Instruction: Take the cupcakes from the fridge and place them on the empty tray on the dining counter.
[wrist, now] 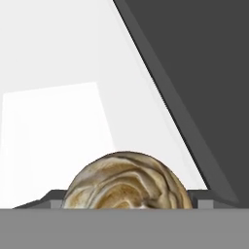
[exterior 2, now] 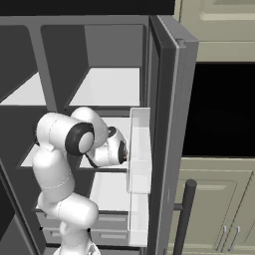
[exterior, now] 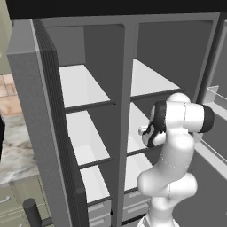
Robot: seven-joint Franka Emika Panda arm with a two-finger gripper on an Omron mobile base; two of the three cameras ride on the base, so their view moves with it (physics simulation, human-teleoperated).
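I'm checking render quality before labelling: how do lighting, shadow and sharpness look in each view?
Left base view: flat, even light; white shelves bright against the dark grey fridge walls, edges slightly soft. Right base view: the same flat light, no glare. Hand view: a swirled tan cupcake top sits very close and cropped at the bottom; the shelf behind is nearly washed-out white.

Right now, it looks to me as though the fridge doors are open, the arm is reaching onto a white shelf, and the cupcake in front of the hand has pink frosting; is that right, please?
Not quite: the cupcake has swirled tan-and-cream frosting, not pink, as the hand view shows. The fridge doors are open and the arm is reaching onto a white shelf.
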